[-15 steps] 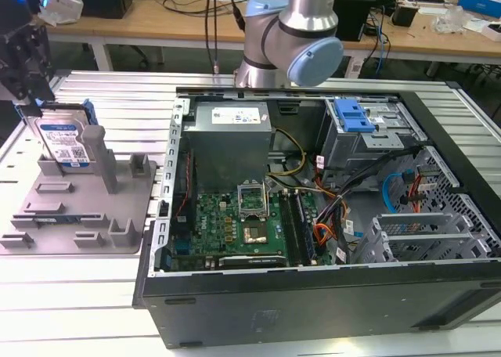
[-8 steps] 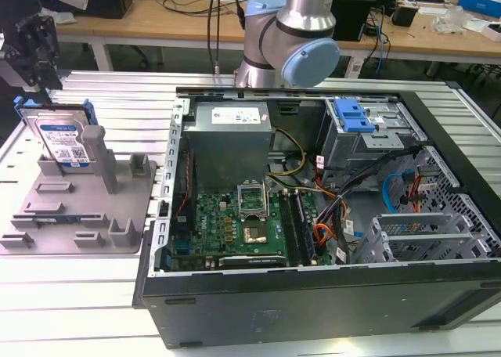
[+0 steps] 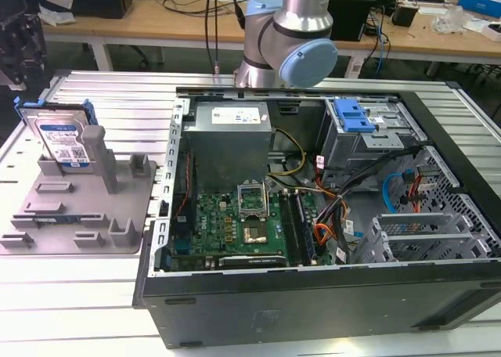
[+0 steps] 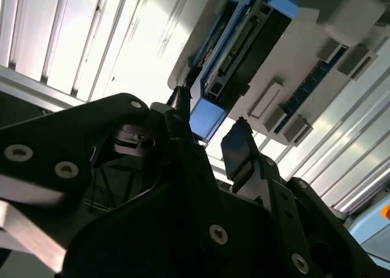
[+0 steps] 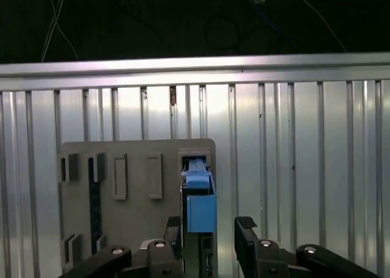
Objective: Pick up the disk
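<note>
Spread jaws above upright disk (image 3: 63, 142)

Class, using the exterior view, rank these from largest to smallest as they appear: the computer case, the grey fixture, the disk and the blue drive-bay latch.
1. computer case
2. grey fixture
3. disk, standing in the fixture
4. blue drive-bay latch, which looks somewhat smaller than the disk

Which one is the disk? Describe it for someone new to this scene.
Beside the open computer case, toward the exterior view's left, lies a grey fixture with upright posts. At its far end the disk stands on edge: a silver slab with a blue-and-white label and blue frame, unlike the plain grey posts.
</note>
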